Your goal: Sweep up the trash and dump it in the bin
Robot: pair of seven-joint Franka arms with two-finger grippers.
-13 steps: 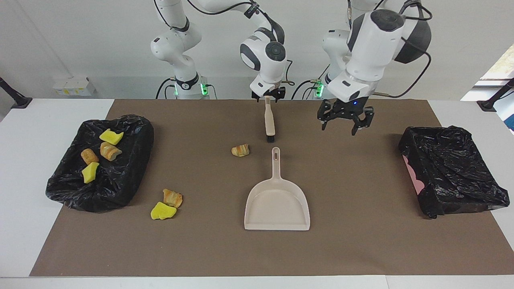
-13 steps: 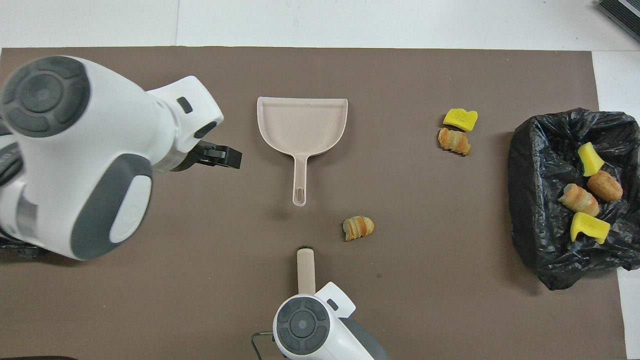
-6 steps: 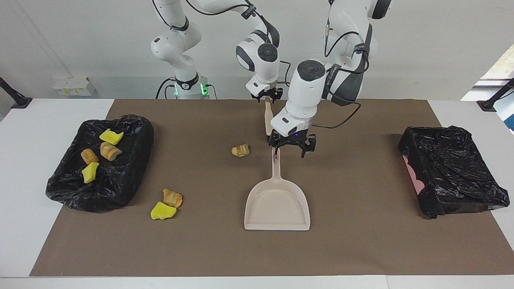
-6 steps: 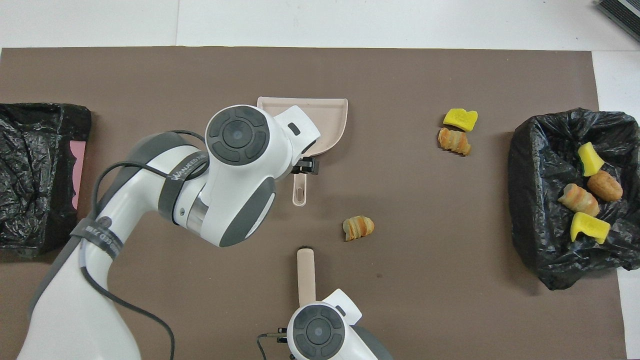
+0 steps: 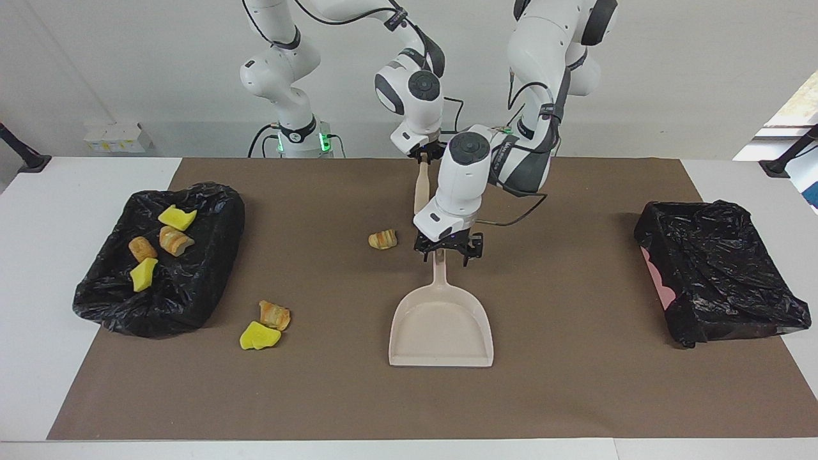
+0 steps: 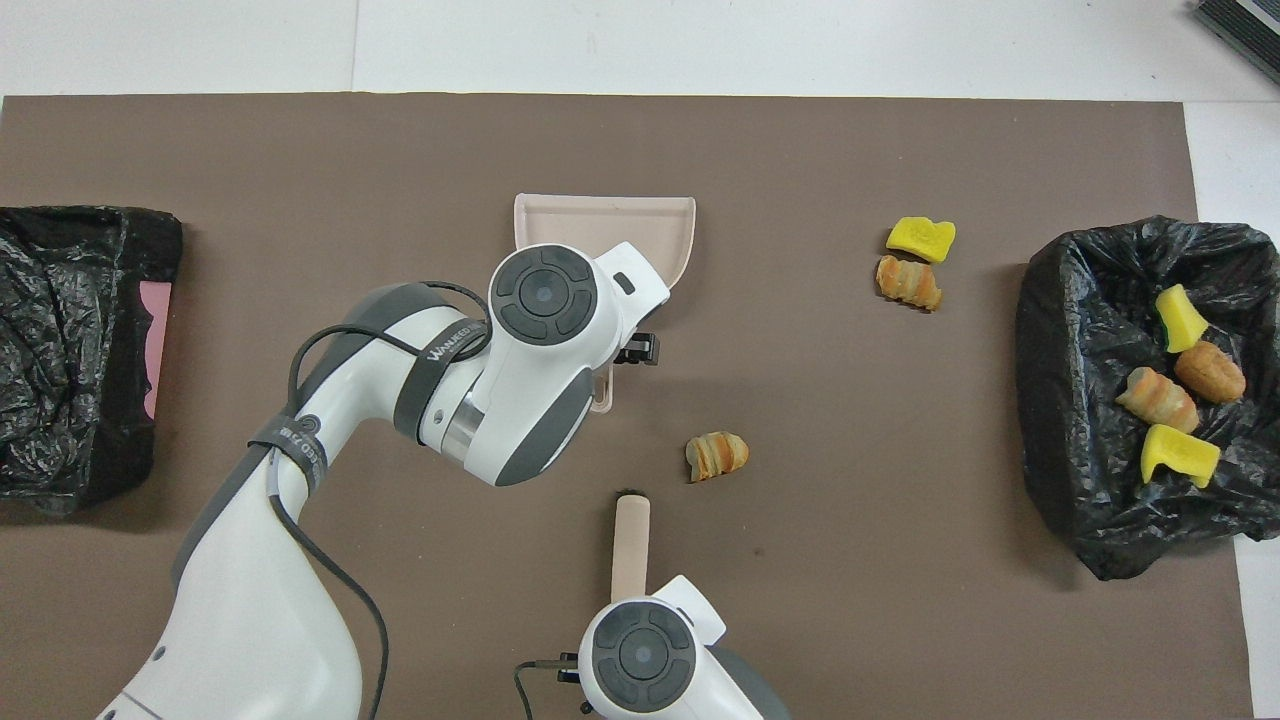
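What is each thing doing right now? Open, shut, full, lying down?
Dustpan, lying flat, nothing in it.
Left claw, open, astride the dustpan's handle.
Right claw, shut on the brush.
Brush, lying on the mat, held by the right claw.
Bin at the right arm's end, holds four trash pieces.
Loose trash pieces, three lying outside the bin.

White table (image 5: 38, 211), most of its top covered by a brown mat (image 5: 575, 396). On the mat: beige dustpan (image 5: 441, 329) at centre, a striped bread-like lump (image 5: 382, 239) beside its handle toward the right arm's end, and farther from the robots a yellow sponge chunk (image 5: 259, 337) touching an orange-brown lump (image 5: 275, 314). A black-bag-lined bin (image 5: 160, 294) sits at the right arm's end, straddling the mat edge; a second black-lined bin (image 5: 722, 281) sits at the left arm's end.
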